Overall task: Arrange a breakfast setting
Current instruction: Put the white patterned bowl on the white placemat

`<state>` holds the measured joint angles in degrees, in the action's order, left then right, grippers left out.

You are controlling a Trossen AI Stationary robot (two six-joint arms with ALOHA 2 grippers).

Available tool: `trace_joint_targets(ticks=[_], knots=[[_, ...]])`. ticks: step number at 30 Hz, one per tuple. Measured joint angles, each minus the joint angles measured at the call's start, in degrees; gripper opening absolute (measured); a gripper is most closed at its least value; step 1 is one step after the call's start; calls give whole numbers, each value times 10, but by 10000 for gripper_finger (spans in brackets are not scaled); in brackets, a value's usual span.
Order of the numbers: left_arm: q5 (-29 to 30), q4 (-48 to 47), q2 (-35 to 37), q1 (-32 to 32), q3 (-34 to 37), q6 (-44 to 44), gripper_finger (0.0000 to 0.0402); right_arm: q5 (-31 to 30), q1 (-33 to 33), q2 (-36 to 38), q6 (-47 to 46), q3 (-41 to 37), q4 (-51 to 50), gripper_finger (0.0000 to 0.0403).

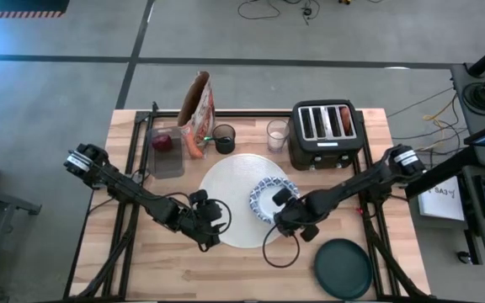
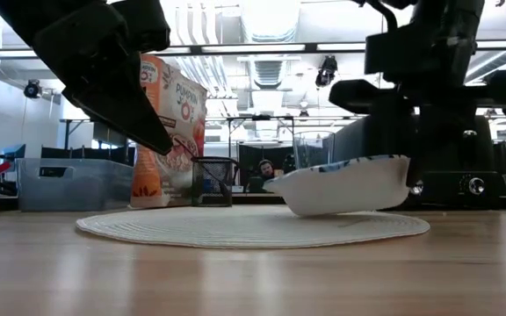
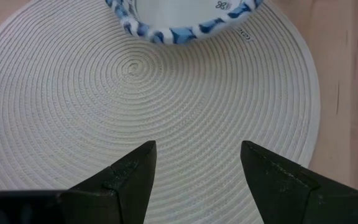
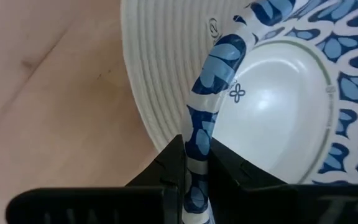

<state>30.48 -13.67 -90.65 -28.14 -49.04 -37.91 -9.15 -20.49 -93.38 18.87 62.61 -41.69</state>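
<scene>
bowl (image 2: 345, 183) tilted over mat (image 2: 235, 226), opening up | right hand (image 4: 196, 163) pinches rim | left hand (image 3: 197, 163) spread, empty

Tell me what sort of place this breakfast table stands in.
Likely a lab or workshop, not a kitchen: the wooden table stands on bare concrete floor with loose cables, and the low view shows exposed ceiling ducts and a seated person behind.

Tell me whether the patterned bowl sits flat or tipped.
Tipped. The low view shows the blue-and-white patterned bowl tilted over the white mat, its rim pinched in the right gripper.
</scene>
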Motion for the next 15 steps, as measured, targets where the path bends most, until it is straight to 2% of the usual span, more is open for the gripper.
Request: trace_joint_targets(ticks=[8, 15], knots=[[0, 3, 0, 0, 0, -10, 219, 49, 1, -5, -107, 0, 0, 38], [3, 6, 0, 0, 0, -12, 219, 42, 1, -5, -108, 6, 2, 38]])
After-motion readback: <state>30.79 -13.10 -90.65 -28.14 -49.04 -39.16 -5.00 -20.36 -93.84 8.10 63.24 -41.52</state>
